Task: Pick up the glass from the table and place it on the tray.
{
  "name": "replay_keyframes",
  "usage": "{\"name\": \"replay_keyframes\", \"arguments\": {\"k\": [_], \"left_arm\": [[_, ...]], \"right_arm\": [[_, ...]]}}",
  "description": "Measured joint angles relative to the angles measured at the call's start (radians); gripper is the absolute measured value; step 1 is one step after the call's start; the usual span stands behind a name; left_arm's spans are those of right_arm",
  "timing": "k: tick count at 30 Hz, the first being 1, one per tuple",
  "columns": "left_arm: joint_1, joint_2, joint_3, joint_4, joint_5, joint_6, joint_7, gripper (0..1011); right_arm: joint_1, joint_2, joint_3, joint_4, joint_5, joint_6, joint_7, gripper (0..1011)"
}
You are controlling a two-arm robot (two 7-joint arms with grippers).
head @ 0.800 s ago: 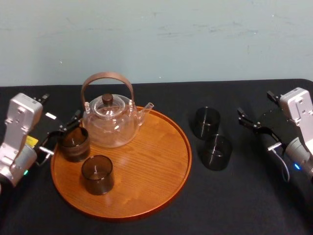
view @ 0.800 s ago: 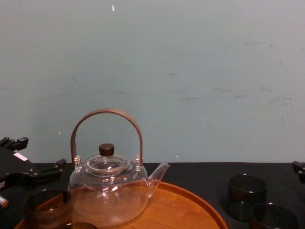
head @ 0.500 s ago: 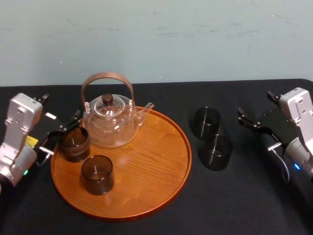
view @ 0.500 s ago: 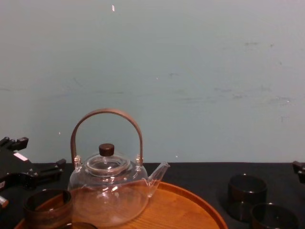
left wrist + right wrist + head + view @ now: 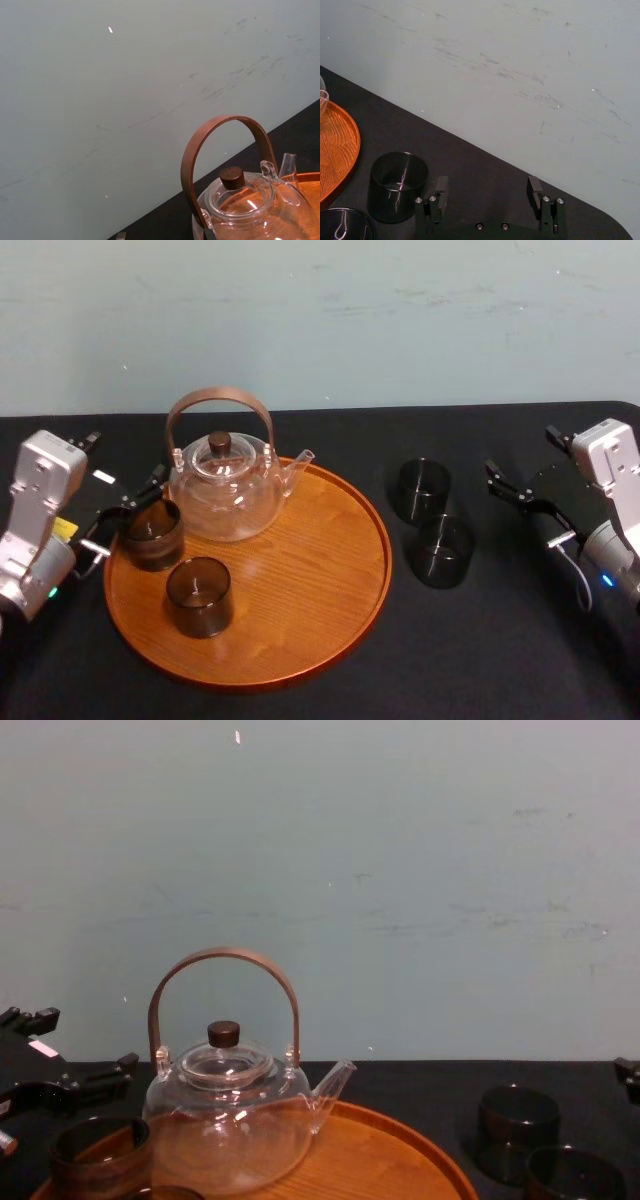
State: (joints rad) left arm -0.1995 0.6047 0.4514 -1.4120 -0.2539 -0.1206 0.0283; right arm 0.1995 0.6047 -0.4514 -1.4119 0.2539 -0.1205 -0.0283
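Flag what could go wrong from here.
The near table glass and far table glass stand close together, so the open right gripper reaching for one could knock the other. The left gripper stands open beside a rim glass on the tray, close to the teapot; pulling away could tip it.

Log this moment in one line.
left pincer: open, at round orange-brown wooden tray edge; right pincer: open, near dark glass cup on black table
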Motion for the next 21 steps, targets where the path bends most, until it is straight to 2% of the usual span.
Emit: {"name": "replay_keyframes", "arguments": {"k": [21], "left_arm": [[0.000,0.000,0.000,0.000,0.000,0.000,0.000,1001]], "right_arm": [[0.000,0.000,0.000,0.000,0.000,0.000,0.000,1002]]}}
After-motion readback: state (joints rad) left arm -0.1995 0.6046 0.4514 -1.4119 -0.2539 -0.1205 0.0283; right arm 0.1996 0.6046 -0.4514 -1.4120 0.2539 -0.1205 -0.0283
